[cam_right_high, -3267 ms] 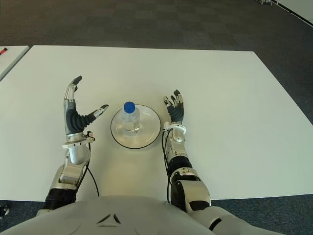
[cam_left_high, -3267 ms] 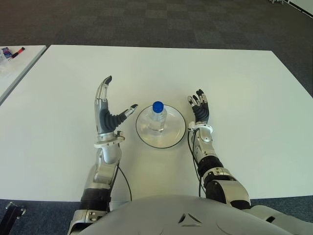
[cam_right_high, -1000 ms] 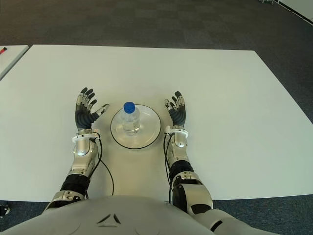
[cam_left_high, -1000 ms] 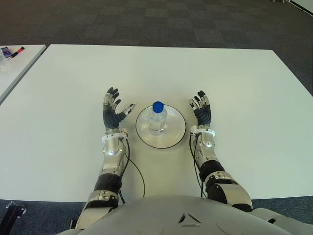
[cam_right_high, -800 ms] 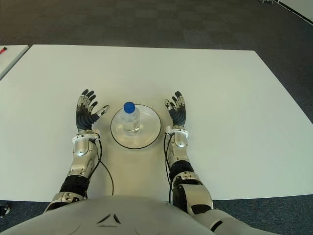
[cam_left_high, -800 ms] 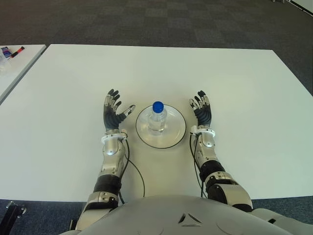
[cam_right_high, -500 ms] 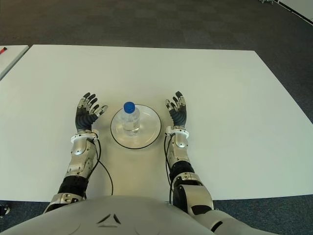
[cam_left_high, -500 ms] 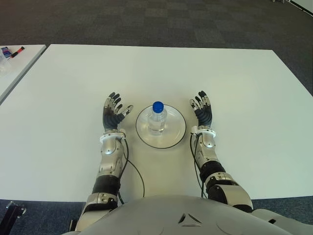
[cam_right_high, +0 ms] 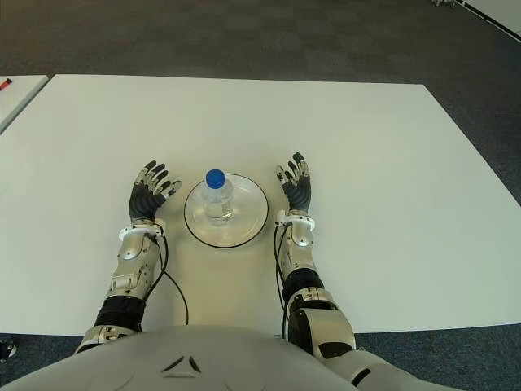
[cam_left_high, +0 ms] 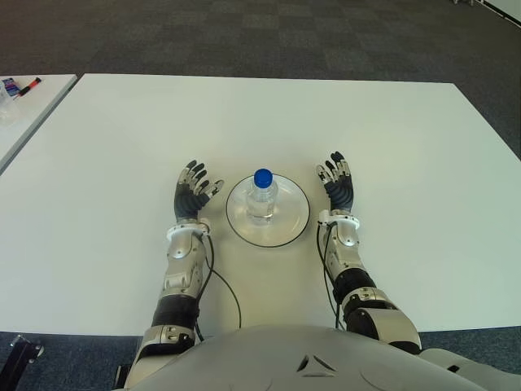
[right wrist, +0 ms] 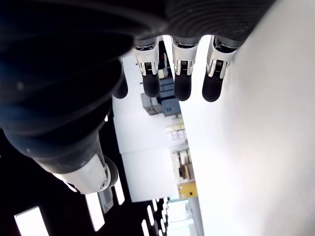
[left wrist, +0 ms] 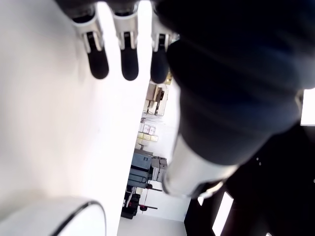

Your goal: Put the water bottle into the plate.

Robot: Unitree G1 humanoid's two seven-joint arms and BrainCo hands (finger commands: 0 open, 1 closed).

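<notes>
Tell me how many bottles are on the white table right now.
1. A clear plastic water bottle with a blue cap stands upright in the round white plate with a dark rim, between the open left hand and the open right hand. Nothing appears hidden.

Bright, even light from overhead
The table (cam_left_high: 407,163) shows only faint shadows in the eye views; in both wrist views it glares white, with each hand (left wrist: 236,88) a dark, blurred mass close up
</notes>
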